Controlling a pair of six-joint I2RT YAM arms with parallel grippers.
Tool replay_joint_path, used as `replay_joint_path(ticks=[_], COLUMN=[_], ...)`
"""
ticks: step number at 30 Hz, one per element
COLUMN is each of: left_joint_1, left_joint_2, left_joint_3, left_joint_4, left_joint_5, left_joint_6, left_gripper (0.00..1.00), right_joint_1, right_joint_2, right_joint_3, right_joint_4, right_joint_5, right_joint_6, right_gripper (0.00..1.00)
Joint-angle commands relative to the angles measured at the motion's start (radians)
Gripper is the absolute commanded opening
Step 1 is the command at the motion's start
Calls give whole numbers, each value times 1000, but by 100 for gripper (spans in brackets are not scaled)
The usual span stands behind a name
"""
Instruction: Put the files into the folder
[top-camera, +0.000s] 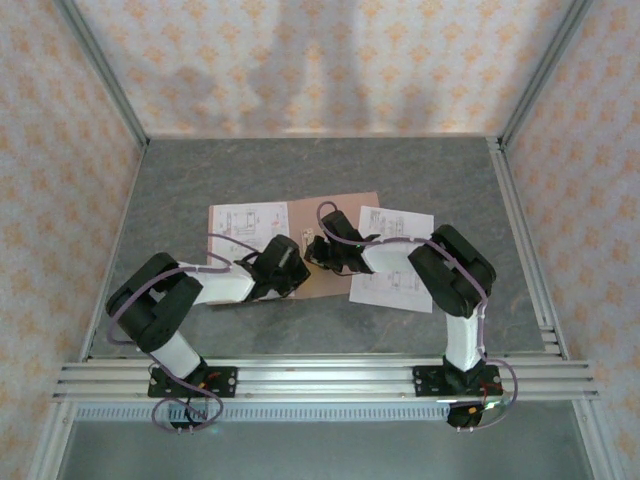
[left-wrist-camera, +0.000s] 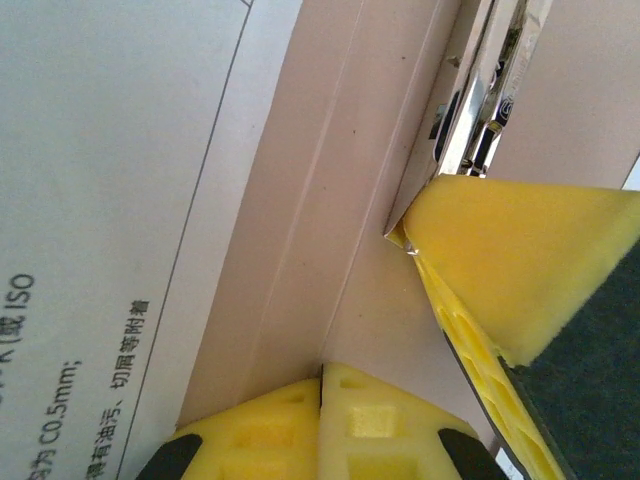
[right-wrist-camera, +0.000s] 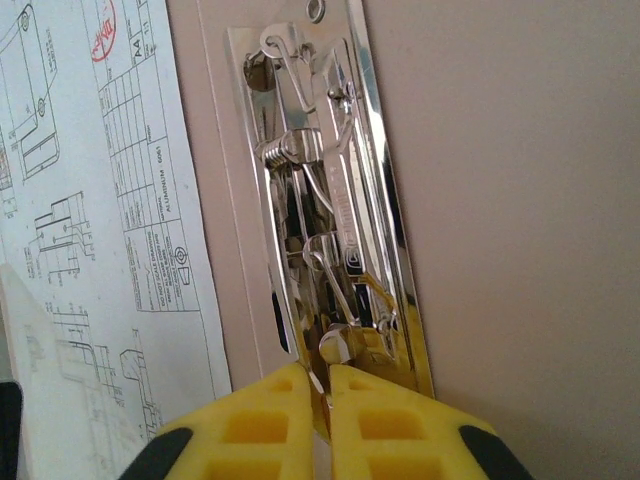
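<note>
Folder (top-camera: 355, 203) lies open, clip step in hand
Right hand (right-wrist-camera: 322, 395) clamps the metal clip (right-wrist-camera: 330, 200); left hand (left-wrist-camera: 321, 400) pressed together beside it. Next likely needs lifting it.

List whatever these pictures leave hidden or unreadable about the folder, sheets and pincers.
1. Right wrist view: whether the right pincer clamps the metal clip; its yellow fingers cover the clip's lower end.
2. Left wrist view: whether the shut left pincer pinches the folder; its fingers hide their inner faces.
3. Top view: print on the left sheet, too small; the clip's lower end, beneath the right pincer.
</note>
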Motion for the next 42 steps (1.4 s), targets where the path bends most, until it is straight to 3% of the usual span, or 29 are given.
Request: replay_joint_path(ticks=[1, 10, 22, 29, 42], left_joint_1=[21, 45, 47, 48, 47], left_joint_2=[31, 9, 23, 7, -12], left_joint_3=[-58, -94, -171, -193, -192], left_joint_4=[-151, -144, -47, -53, -74], left_joint_5=[-38, -34, -46, -65, -78], left_joint_6=[37, 39, -45, -59, -67], left_gripper=[0, 0, 0, 0, 0], right_joint_1=[5, 3, 2, 11, 10], right_joint_2=[36, 81, 82, 129, 196], right_joint_3=[16, 46, 69, 153, 182], right_joint_4=[-50, -175, -334, -467, -556], right_joint_5=[45, 111, 252, 307, 371], right_joint_6=[13, 4, -40, -82, -97], right_gripper=[7, 0, 0, 0, 0])
